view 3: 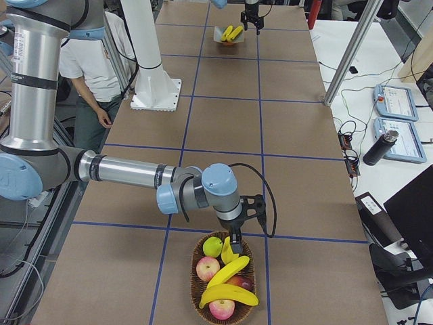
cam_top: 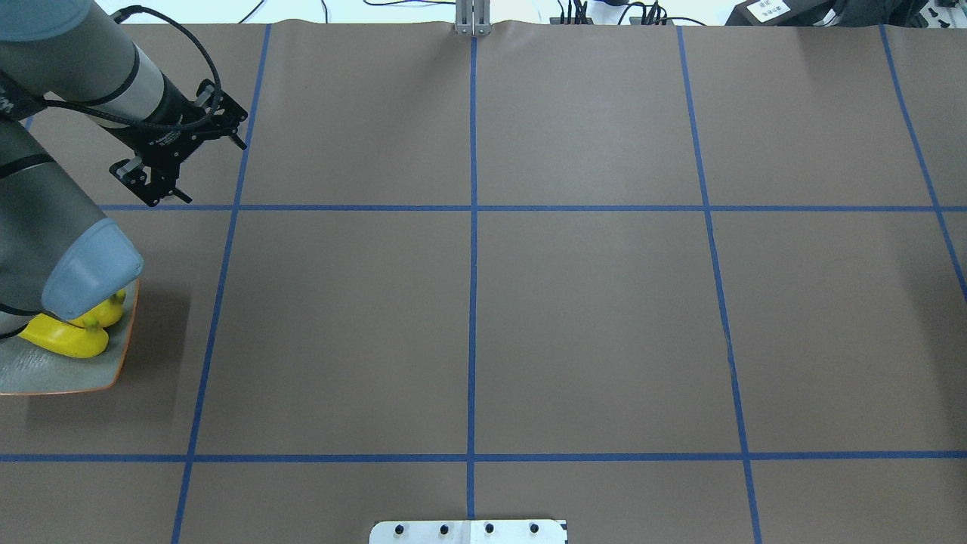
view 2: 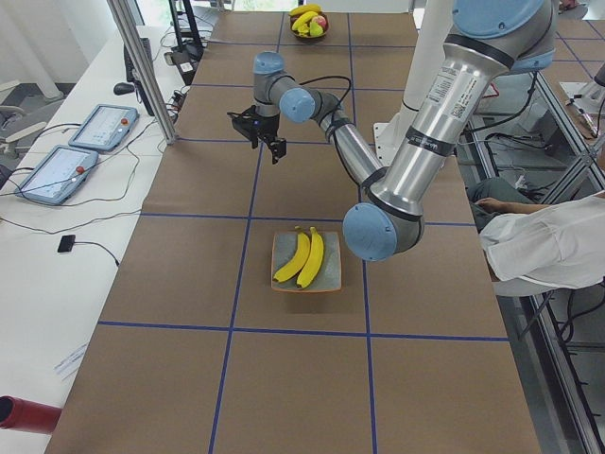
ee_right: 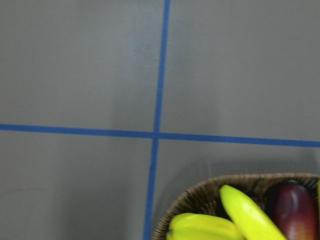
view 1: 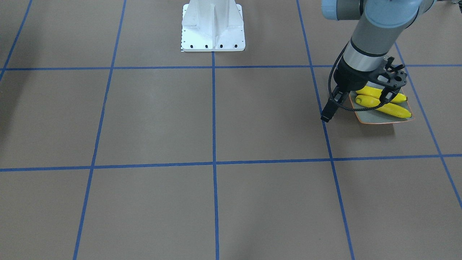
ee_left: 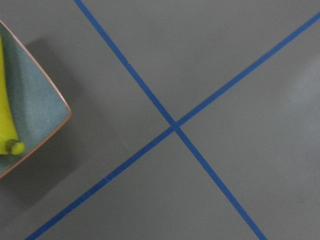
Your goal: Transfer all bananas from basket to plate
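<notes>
Looks roughly half done, going by the count. Seeing two bananas (view 1: pixel 382 103) lying side by side on the plate (view 1: pixel 371 118), so calling those finished. Spotting the basket (view 3: pixel 197 267) way off at the counter's (cam_top: pixel 589 317) opposite end from the plate, holding at least two leftover bananas (view 3: pixel 229 295) mixed in with some apples (view 3: pixel 207 269). Can see the left gripper (cam_top: pixel 204 166) hanging raised just beside the plate, spread wide with nothing in it. Finding the right gripper (view 3: pixel 234 241) well apart from the plate, down at the basket end, right by a banana. Can tell from that side view it's open, not closed on anything. Guessing at least two more trips over to the plate before calling it done.
</notes>
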`<state>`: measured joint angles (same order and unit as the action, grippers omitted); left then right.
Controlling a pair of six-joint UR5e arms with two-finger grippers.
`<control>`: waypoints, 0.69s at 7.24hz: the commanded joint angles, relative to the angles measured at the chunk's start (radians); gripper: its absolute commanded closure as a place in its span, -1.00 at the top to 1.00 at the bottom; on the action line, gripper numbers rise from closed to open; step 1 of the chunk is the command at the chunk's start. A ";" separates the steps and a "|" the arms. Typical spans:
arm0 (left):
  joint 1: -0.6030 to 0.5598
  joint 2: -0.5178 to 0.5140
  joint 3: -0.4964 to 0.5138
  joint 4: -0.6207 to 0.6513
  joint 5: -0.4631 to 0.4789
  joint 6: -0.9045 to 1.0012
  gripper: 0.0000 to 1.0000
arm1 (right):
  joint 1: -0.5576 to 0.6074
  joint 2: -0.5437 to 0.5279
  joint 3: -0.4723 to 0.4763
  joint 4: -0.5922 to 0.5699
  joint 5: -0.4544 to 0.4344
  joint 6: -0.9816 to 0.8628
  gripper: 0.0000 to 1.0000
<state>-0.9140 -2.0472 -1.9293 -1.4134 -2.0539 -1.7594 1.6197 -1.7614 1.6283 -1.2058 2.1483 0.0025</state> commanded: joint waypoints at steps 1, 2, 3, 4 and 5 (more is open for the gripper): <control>0.003 -0.002 0.003 -0.045 -0.002 -0.018 1.00 | 0.026 -0.029 -0.094 0.033 -0.085 -0.065 1.00; 0.007 -0.004 0.003 -0.048 -0.003 -0.019 1.00 | 0.028 -0.035 -0.149 0.090 -0.073 -0.059 0.97; 0.007 -0.002 0.001 -0.049 -0.002 -0.019 1.00 | 0.037 -0.033 -0.197 0.121 -0.044 -0.059 0.86; 0.007 -0.002 0.001 -0.049 -0.002 -0.019 1.00 | 0.040 -0.035 -0.214 0.135 -0.044 -0.061 0.77; 0.007 -0.002 0.001 -0.049 -0.003 -0.019 1.00 | 0.040 -0.026 -0.243 0.138 -0.044 -0.065 0.75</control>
<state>-0.9070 -2.0496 -1.9279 -1.4613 -2.0560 -1.7777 1.6571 -1.7934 1.4248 -1.0825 2.1005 -0.0587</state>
